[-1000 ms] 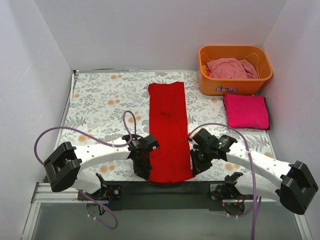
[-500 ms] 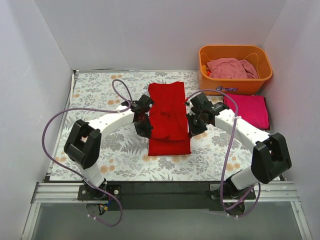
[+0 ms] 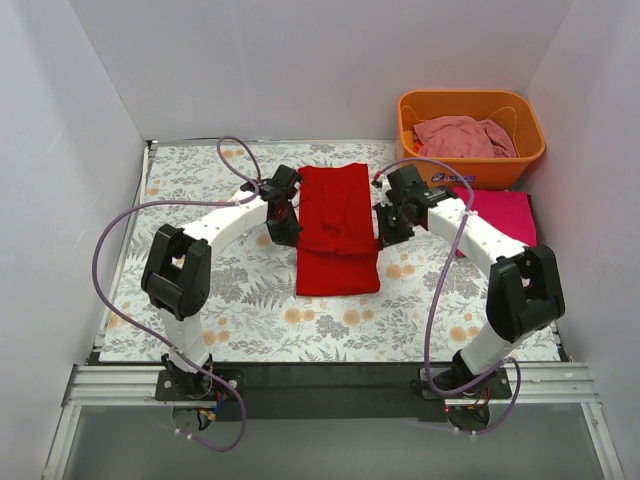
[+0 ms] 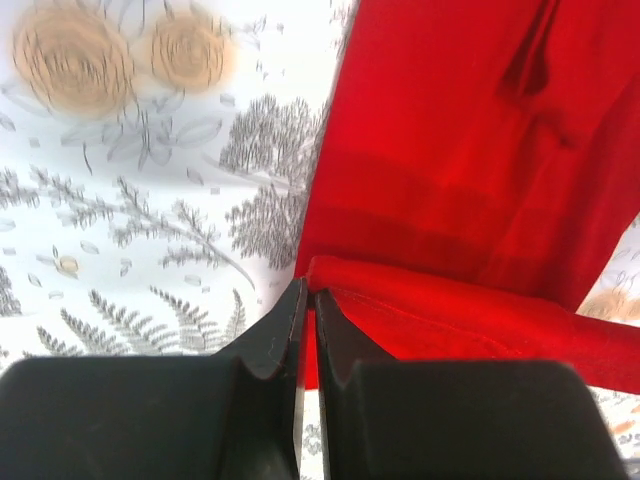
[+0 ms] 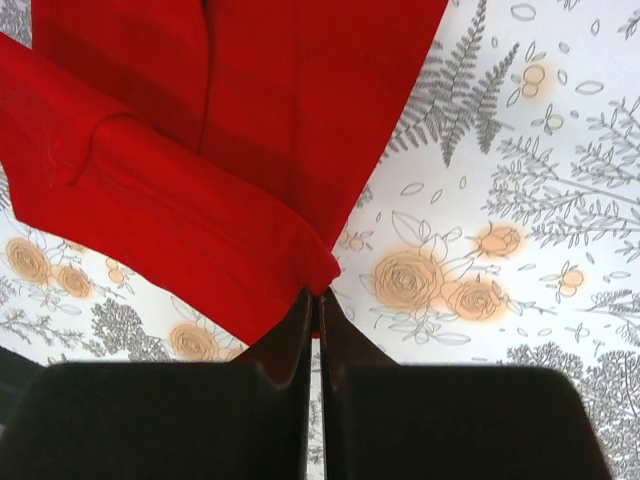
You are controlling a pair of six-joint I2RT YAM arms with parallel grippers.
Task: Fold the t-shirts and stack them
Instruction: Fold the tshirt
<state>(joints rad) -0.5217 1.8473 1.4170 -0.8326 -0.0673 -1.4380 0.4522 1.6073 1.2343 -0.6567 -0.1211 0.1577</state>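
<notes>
Grip: red t-shirt (image 3: pixel 338 232) is pinched at its folded-over edge by left gripper (image 4: pixel 307 295) and right gripper (image 5: pixel 318 300), jaws pressed tight on the cloth.
Spot: shirt is laid mid-frame; magenta tee (image 3: pixel 503 215) right, pale pink tee (image 3: pixel 460 135) in orange basket (image 3: pixel 470 97), upper right.
Risk: fold could be left crooked if one corner slips or is dropped first.
Writing: basket sticker (image 3: pixel 452 178) can't be read.

The white-shelled left arm (image 3: pixel 222 222) and right arm (image 3: pixel 470 232) are wearing chunky black joints, with a thin lilac cable (image 3: pixel 96 262) trailing alongside each. The left gripper (image 4: pixel 306 292) and right gripper (image 5: pixel 318 296) are showing matte black wedge-shaped fingers.
</notes>
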